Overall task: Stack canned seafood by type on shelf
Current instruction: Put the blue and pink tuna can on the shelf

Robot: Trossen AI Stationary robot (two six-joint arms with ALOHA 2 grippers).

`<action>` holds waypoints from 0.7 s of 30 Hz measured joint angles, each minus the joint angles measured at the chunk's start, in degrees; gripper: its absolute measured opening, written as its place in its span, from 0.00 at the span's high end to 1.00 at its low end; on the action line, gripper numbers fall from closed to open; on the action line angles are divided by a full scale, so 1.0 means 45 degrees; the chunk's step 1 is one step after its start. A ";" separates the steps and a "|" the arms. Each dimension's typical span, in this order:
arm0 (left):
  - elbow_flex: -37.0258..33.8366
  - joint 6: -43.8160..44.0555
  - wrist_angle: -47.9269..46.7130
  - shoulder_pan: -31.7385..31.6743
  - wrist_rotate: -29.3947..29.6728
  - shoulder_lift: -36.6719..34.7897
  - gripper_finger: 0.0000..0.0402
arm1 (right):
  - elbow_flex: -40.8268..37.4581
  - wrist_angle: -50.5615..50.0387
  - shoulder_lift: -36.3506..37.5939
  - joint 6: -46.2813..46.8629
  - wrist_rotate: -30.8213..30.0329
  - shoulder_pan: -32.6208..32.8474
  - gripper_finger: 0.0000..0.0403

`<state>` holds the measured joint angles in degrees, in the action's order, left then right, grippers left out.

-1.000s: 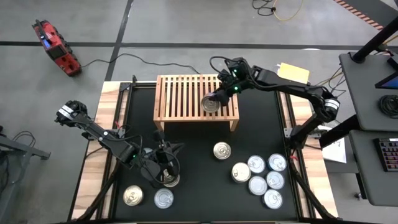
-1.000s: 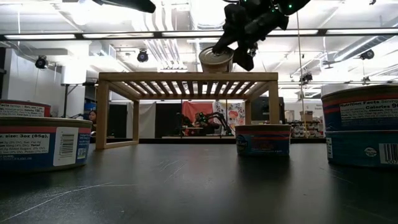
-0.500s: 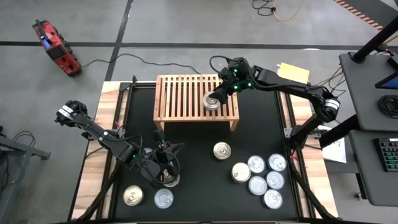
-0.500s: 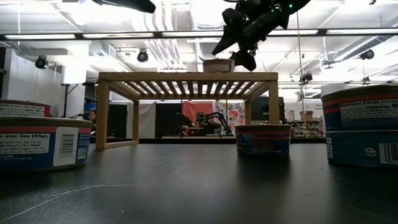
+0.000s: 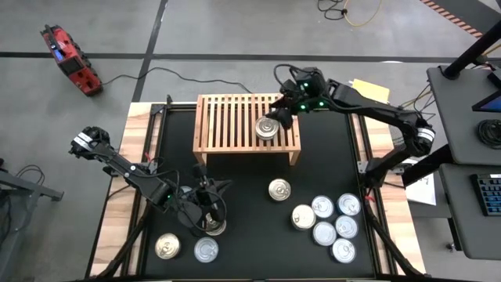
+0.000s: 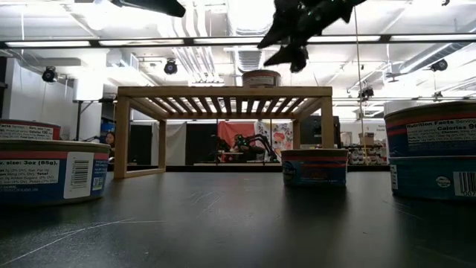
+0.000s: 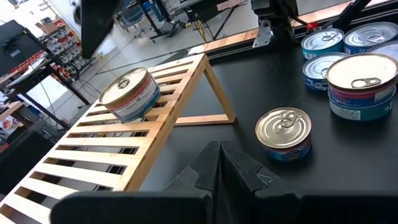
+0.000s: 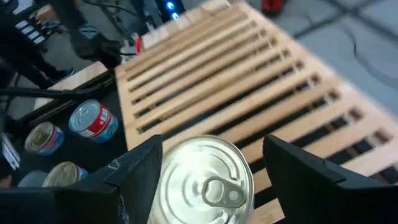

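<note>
Released a moment ago, the small round silver-lidded tin (image 5: pixel 268 128) now sits alone on the low light-wood slatted shelf (image 5: pixel 231 119), near its right end. Above and just beside it, the right claw (image 5: pixel 284 112) has lifted off with fingers apart. High over the black tabletop (image 5: pixel 250 196), the left claw (image 5: pixel 205 205) stays pressed together, empty, near front-left tins.

Black-topped counter (image 5: pixel 250 188) with light-wood side edges. Slatted wooden shelf (image 5: pixel 235 119) standing at the far middle, bearing one silver-lidded tin (image 5: pixel 268 128) near its right end. Lone tin (image 5: pixel 279 189) mid-counter; cluster of at least seven tins (image 5: pixel 329 221) near right; three tins (image 5: pixel 192 243) near left.
</note>
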<state>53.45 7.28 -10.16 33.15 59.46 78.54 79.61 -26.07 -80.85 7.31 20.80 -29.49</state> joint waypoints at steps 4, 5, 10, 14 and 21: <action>0.0000 0.0395 -0.0389 0.0000 -0.0087 0.0000 1.00 | -0.0216 -0.0256 0.0752 -0.1135 0.0015 0.0479 0.43; 0.0000 0.0501 -0.0488 0.0000 -0.0233 0.0000 1.00 | -0.0320 -0.0240 0.0929 -0.1298 0.0002 0.0617 0.45; -0.0005 0.1201 -0.1318 0.0005 -0.1108 0.0000 1.00 | -0.1437 -0.0246 0.1827 -0.1953 -0.1555 0.1568 0.55; -0.0005 0.2156 -0.2446 0.0005 -0.1146 0.0000 1.00 | -0.2541 0.0001 0.2605 -0.2497 -0.3613 0.2553 0.64; -0.0005 0.2941 -0.3718 0.0005 -0.1115 0.0000 1.00 | -0.4687 0.2820 0.3993 -0.3149 -0.4585 0.4232 0.82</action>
<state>53.43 20.51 -26.89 33.17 54.44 78.54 58.52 -13.38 -62.89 -6.86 0.16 -10.44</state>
